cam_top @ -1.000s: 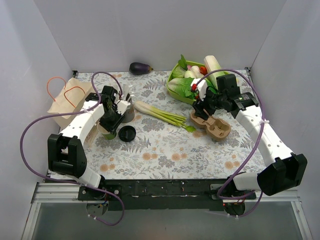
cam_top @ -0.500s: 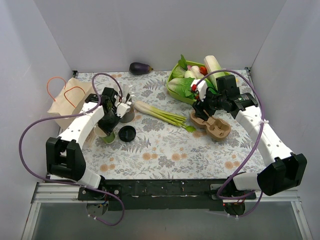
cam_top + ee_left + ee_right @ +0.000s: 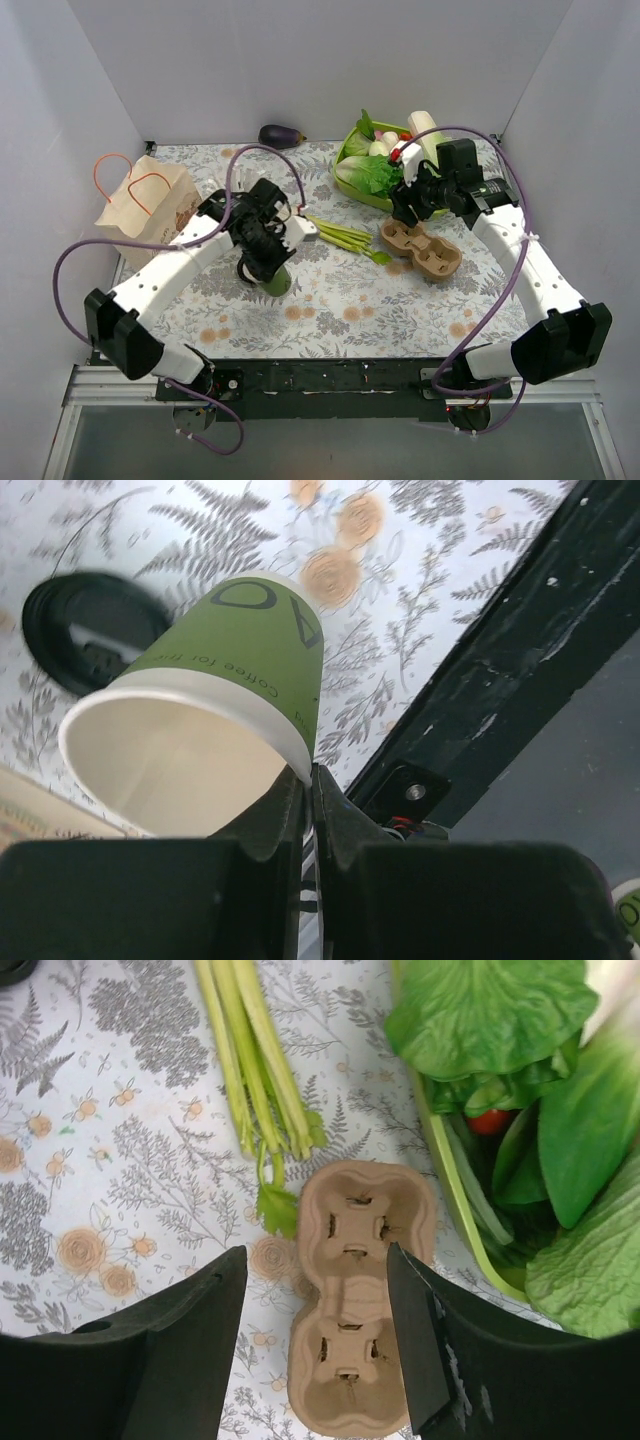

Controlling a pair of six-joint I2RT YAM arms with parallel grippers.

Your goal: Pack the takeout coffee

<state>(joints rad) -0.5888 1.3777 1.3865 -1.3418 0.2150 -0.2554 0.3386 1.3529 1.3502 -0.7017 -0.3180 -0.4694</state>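
**Desk:** So, where is the coffee on your screens?

**Operator:** I have the small green paper cup (image 3: 235,650) with the cream rim pinched in the left gripper (image 3: 310,772). Its jaws are pressed together on the cup's rim wall. The cup hangs tilted, with its mouth toward the wrist camera and its base toward the flowered tablecloth (image 3: 330,300). From overhead I see it left of the table's middle, tucked under the wrist. I cannot tell whether its base touches the cloth.

**Desk:** And the lid?

**Operator:** The flat round black lid (image 3: 90,630) lies on the cloth just beyond the cup.

**Desk:** What about the other arm?

**Operator:** The right gripper (image 3: 316,1260) hovers with its fingers spread and nothing between them. It is directly above the brown moulded-cardboard two-cup carrier (image 3: 360,1290). The carrier lies flat with both wells facing up, well apart from the cup. A bunch of pale green celery stalks (image 3: 245,1050) ends just beside it, and the green tray of leafy vegetables (image 3: 447,1185) sits along its other side. I also see a brown paper bag with orange handles (image 3: 145,200) at the far left.
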